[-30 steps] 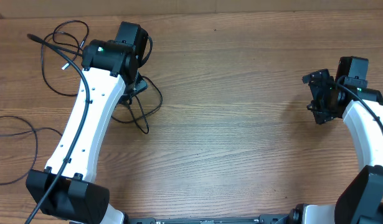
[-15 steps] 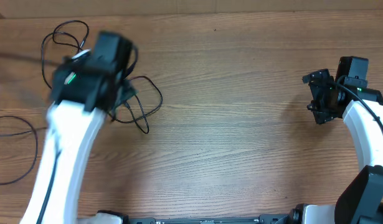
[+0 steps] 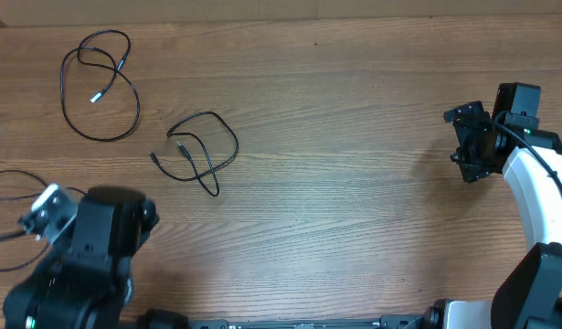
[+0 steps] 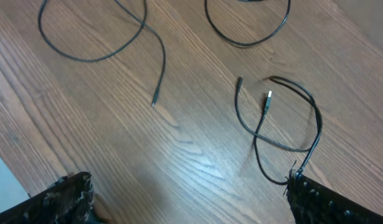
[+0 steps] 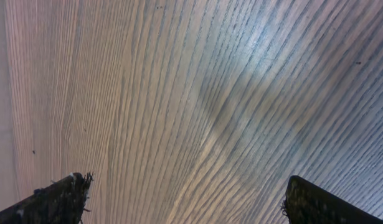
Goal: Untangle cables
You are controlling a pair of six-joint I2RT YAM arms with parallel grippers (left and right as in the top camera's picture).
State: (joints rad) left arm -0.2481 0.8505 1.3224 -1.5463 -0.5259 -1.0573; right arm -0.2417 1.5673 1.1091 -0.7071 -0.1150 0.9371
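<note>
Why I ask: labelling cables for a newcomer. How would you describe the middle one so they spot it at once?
On the left half of the wooden table, take the cable nearest its centre, right of the big loop. It is the smaller, pinched coil, touching nothing, both plug ends on its left.

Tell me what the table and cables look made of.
Table: wood or wood-look laminate, matte, with straight brown grain lines. Cables: likely rubber or plastic sheath, matte black, bending in loose loops; one plug tip looks like bright metal.
</note>
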